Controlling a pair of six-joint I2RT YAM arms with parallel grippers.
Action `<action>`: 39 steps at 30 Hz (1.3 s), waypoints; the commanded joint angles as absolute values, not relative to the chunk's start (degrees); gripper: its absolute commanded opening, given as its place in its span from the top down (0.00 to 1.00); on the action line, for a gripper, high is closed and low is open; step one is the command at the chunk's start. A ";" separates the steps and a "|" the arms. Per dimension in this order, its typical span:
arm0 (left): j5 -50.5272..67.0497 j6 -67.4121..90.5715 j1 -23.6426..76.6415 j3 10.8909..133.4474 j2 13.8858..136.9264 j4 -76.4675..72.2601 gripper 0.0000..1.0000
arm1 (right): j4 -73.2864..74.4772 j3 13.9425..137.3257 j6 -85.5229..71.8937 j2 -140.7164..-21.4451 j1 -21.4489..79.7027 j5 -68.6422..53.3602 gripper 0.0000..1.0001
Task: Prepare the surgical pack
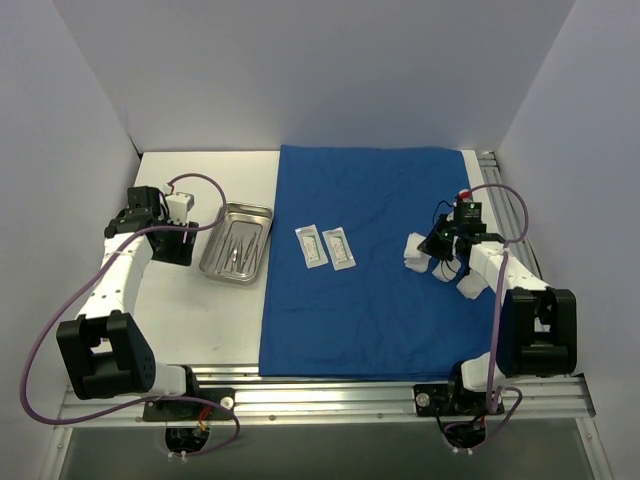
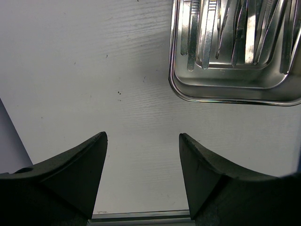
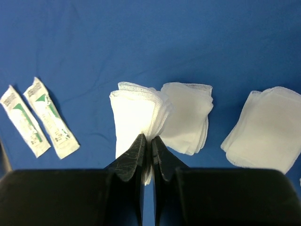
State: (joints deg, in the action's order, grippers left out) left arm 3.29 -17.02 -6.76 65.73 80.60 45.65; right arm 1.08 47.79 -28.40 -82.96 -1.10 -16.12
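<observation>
The blue drape (image 1: 370, 260) lies spread flat on the table. On it lie two white sachets (image 1: 311, 246) (image 3: 51, 117) side by side, and white gauze pieces (image 1: 417, 252) to their right. My right gripper (image 3: 151, 141) (image 1: 438, 250) is shut on the edge of one folded gauze pad (image 3: 134, 113), which is lifted at that edge. Three more gauze stacks (image 3: 188, 115) (image 3: 265, 129) rest on the cloth beside it. The steel tray (image 1: 236, 243) (image 2: 225, 92) sits on the white table left of the drape, with thin metal instruments (image 2: 221, 28) inside. My left gripper (image 2: 142, 139) (image 1: 185, 245) hangs open just left of the tray, holding nothing.
White walls close in the table at the back and on both sides. An aluminium rail (image 1: 330, 395) runs along the near edge, where both arm bases are bolted. Bare white tabletop (image 1: 200, 330) lies under and in front of the left arm.
</observation>
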 commanded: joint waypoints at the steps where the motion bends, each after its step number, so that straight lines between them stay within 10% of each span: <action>1: 3.25 -16.70 -6.94 66.97 80.51 44.91 0.28 | 0.61 48.69 -27.34 -86.12 -1.41 -15.12 1.00; 16: 3.25 -16.79 -6.94 66.80 80.51 44.65 0.28 | 2.72 46.67 -25.49 -87.27 -1.49 -6.15 1.00; 24: 3.34 -16.79 -6.94 66.88 80.60 44.74 0.28 | 5.89 48.25 -24.08 -87.72 -1.41 -5.10 0.67; 39: 3.43 -16.70 -6.94 67.32 80.95 44.91 0.28 | 1.67 49.39 -23.38 -94.30 -1.49 -8.00 0.65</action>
